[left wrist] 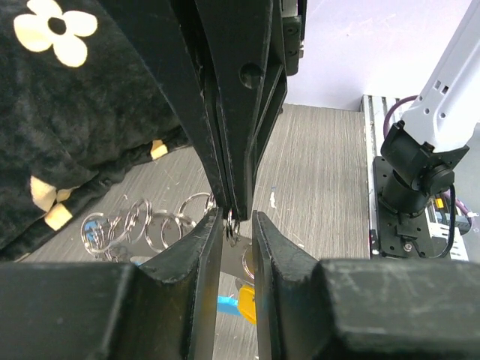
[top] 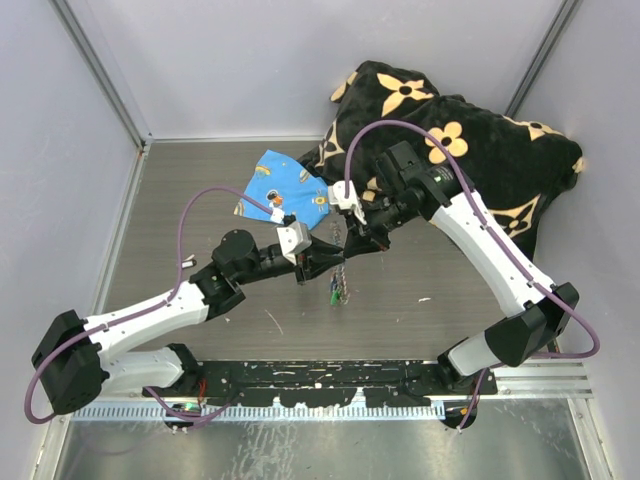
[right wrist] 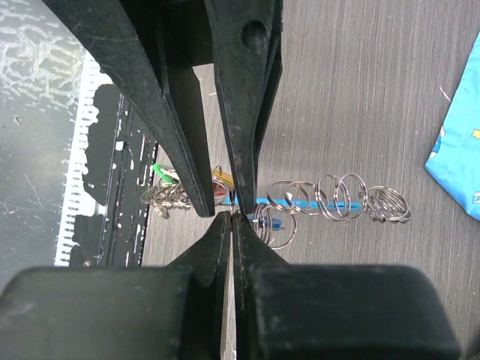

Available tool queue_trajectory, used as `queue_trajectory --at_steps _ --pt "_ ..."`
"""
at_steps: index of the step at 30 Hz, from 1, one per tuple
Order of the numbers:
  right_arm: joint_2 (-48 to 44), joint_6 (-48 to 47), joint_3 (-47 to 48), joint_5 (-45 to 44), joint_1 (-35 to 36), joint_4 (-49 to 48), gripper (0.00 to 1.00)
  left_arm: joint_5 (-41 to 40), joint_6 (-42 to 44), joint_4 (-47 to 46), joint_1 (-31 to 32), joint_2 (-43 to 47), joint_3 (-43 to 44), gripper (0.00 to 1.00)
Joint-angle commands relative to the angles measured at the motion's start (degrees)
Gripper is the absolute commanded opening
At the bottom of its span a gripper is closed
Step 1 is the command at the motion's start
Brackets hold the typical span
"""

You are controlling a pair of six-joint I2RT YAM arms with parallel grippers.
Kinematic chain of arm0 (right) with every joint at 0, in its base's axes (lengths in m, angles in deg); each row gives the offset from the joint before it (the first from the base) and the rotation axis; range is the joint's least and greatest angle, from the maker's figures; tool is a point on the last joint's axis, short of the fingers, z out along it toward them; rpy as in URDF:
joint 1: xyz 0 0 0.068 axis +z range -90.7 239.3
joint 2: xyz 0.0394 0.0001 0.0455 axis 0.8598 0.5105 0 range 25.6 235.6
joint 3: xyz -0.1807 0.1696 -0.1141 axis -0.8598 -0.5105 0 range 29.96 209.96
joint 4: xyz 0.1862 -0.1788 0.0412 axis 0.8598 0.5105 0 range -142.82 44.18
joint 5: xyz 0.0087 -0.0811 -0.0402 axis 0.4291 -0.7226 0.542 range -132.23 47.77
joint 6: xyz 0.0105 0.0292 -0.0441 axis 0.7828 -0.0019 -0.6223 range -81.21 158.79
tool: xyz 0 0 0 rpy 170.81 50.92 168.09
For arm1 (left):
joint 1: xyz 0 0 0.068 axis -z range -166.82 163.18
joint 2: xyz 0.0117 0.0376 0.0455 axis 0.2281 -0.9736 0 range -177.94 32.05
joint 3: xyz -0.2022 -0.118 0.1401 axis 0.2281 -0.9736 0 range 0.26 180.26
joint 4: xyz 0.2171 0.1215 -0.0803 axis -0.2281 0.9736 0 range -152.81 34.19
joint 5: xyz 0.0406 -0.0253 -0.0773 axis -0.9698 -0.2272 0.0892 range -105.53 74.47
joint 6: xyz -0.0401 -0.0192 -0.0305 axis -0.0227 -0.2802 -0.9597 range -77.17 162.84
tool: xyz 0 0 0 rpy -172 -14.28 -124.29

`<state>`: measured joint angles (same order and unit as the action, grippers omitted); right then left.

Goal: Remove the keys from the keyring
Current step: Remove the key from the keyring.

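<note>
The keyring (top: 343, 280) is a chain of linked metal rings held above the grey table, with a light-blue piece (right wrist: 300, 202) along it. The keys (top: 333, 297) bunch at its near end, with green, yellow and red heads (right wrist: 169, 191). My right gripper (top: 350, 243) is shut on a thin ring (left wrist: 233, 225) of the chain, seen pinched at its tips (right wrist: 233, 217). My left gripper (top: 333, 258) meets it tip to tip. Its jaws stand narrowly open round that ring (left wrist: 240, 229), with a yellow key head (left wrist: 248, 304) below the gap.
A blue printed cloth (top: 285, 190) lies behind the grippers. A black blanket with cream flowers (top: 470, 150) fills the back right corner. A black rail (top: 320, 385) runs along the near edge. Grey walls enclose the table.
</note>
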<state>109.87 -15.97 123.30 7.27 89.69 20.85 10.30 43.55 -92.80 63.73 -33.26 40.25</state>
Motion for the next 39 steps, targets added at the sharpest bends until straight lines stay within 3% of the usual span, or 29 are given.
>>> queue_trajectory --at_steps 1,13,21,29,39 --pt "-0.42 1.00 3.02 -1.73 2.92 -2.41 0.03 -0.85 0.48 -1.78 0.60 0.35 2.16 0.23" --pt "-0.08 1.70 5.67 -3.77 3.57 -1.80 0.03 -3.58 3.36 5.67 0.52 1.83 2.55 0.00" --pt "-0.31 1.52 5.79 -1.89 3.55 -1.42 0.05 -9.75 0.93 3.89 0.52 4.60 1.33 0.00" --pt "-0.17 2.72 5.72 2.91 3.40 -2.57 0.28 -12.03 -2.30 -0.19 0.54 6.72 0.38 0.00" --pt "-0.82 2.84 4.78 10.20 -2.08 -2.57 0.40 -12.42 -3.43 -3.93 0.57 7.71 -1.22 0.00"
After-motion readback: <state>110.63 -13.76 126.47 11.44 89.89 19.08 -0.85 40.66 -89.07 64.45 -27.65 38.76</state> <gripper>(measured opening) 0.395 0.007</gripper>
